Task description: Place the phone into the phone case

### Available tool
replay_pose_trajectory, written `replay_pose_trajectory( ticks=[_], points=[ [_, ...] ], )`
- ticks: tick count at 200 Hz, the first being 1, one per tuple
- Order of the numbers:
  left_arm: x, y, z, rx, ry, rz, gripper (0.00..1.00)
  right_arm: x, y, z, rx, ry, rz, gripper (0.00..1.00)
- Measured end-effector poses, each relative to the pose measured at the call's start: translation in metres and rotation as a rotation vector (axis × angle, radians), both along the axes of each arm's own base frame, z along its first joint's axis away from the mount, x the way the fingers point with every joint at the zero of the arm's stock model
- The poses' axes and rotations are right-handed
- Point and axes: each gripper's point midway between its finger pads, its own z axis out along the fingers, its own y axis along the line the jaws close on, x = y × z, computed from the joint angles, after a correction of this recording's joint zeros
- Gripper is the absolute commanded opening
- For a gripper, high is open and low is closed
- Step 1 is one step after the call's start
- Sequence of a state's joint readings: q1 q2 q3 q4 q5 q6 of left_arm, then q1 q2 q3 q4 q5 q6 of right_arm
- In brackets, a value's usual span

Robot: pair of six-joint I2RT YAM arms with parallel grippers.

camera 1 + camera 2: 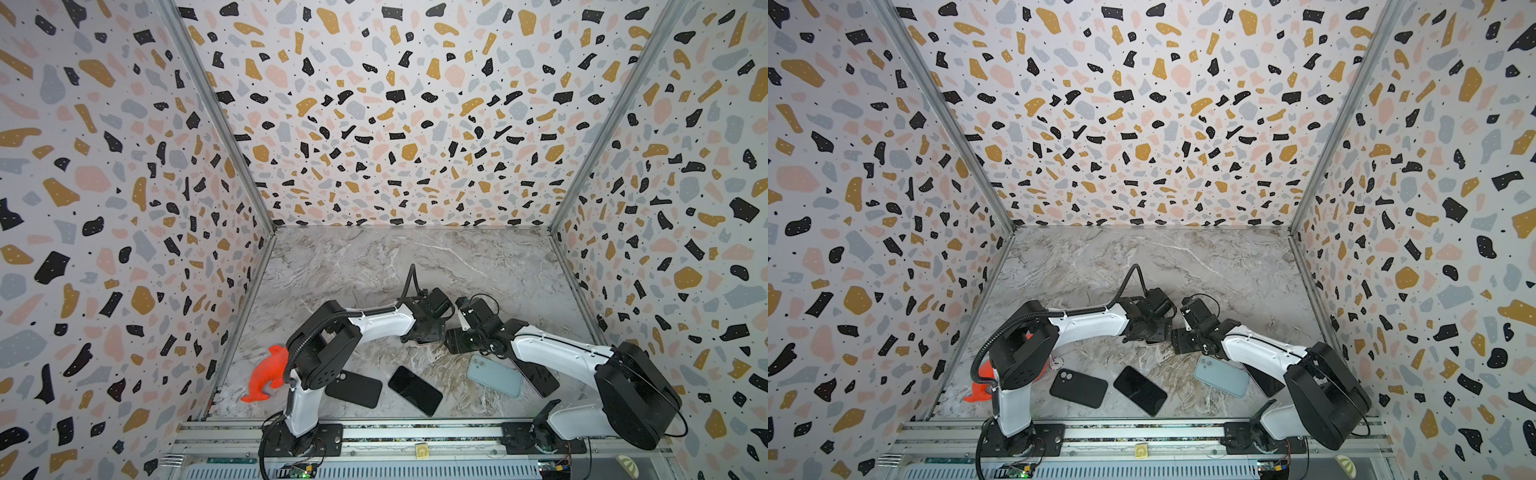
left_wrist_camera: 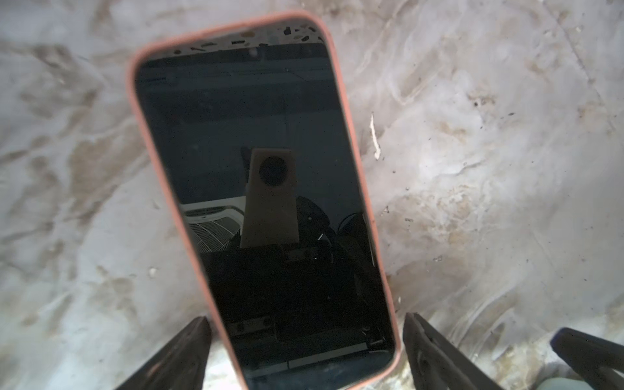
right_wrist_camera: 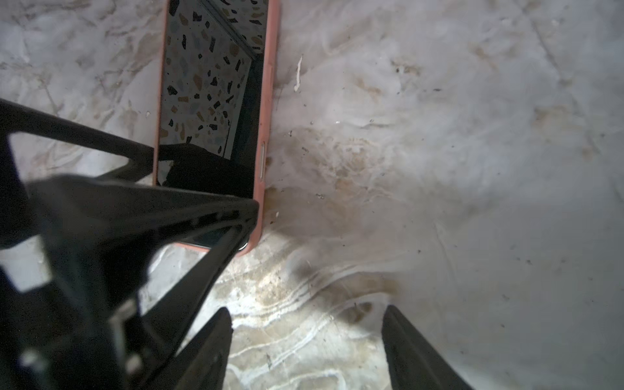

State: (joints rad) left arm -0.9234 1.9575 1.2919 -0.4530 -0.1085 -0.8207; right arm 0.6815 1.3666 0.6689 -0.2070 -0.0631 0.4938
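The phone [image 2: 256, 189] is seen seated in the pink phone case [image 2: 363, 189], flat on the marble table [image 2: 489, 169] at mid-scene. The left gripper [image 2: 305, 351] is spread astride its near end; the right gripper [image 3: 307, 351] is spread over bare table. Release is judged in hand; a clear vertical retreat is required.

Five phones: one in a pink case [image 2: 263, 202], four loose; one orange toy [image 1: 266, 374].

Cased phone [image 2: 263, 202] hidden under arms in top views.
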Motion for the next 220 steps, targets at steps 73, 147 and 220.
replay_pose_trajectory(
  ticks=[73, 147, 220],
  points=[
    [0.0, -0.003, -0.003, 0.032, 0.013, 0.001, 0.91, 0.001, -0.005, -0.002, -0.004, 0.001, -0.015, 0.73],
    [0.002, 0.001, -0.004, 0.067, 0.0, 0.008, 0.81, 0.003, -0.004, -0.011, -0.011, 0.019, -0.016, 0.73],
    [0.002, 0.002, -0.002, 0.055, -0.007, 0.033, 0.74, 0.005, -0.005, -0.01, -0.003, 0.017, -0.023, 0.72]
  ],
)
